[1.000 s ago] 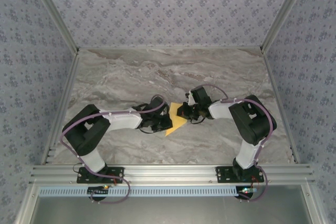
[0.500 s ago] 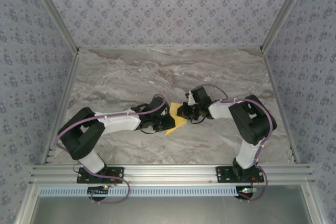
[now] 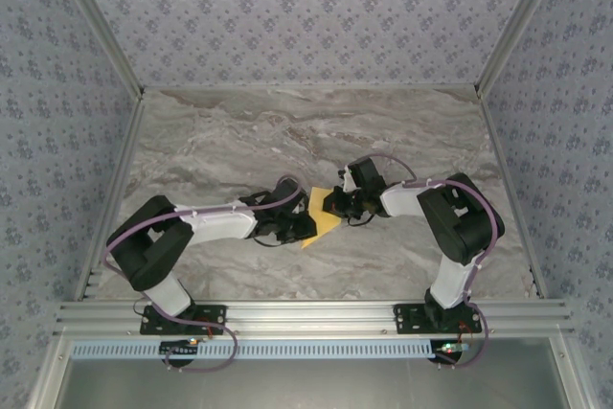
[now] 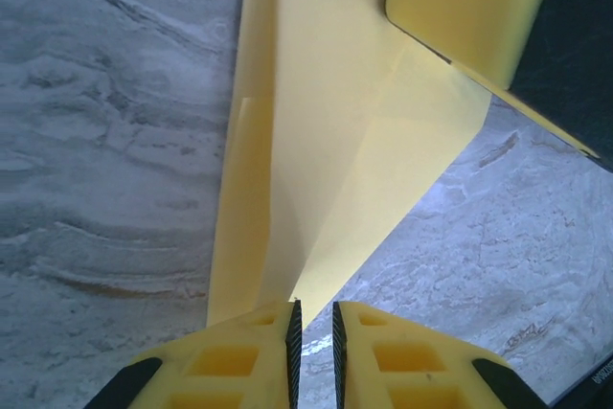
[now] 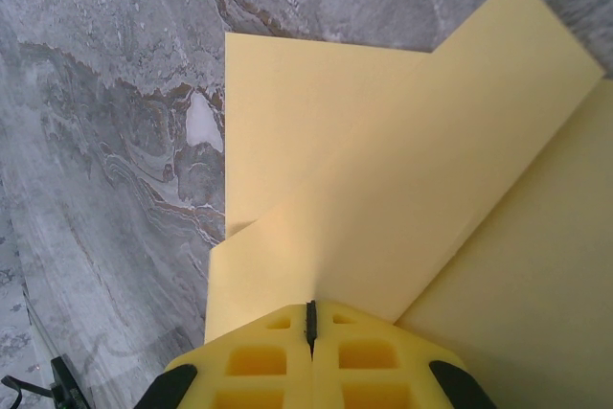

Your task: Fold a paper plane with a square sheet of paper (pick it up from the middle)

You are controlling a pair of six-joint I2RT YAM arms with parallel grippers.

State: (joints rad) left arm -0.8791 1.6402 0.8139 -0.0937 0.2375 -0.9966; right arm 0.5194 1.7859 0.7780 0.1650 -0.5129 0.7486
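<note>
The left gripper (image 4: 313,306) sits at 9 o'clock of the partly folded square sheet of paper (image 3: 323,220), jaws released to a narrow slit at the fold's point. The sheet lies mid-table, slightly toward 6 o'clock. At its 3 o'clock side the right gripper (image 5: 310,306) is clenched on the paper's edge. To crease cleanly, the right should probably anchor while the left presses along the fold. The marble table (image 3: 287,131) has room toward 12 o'clock, with the walls (image 3: 287,16) well apart

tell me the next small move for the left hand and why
Probably close the left hand on the folded tip of the paper: its jaws stand slightly apart right at that tip, while the right hand is shut on the other side.
</note>
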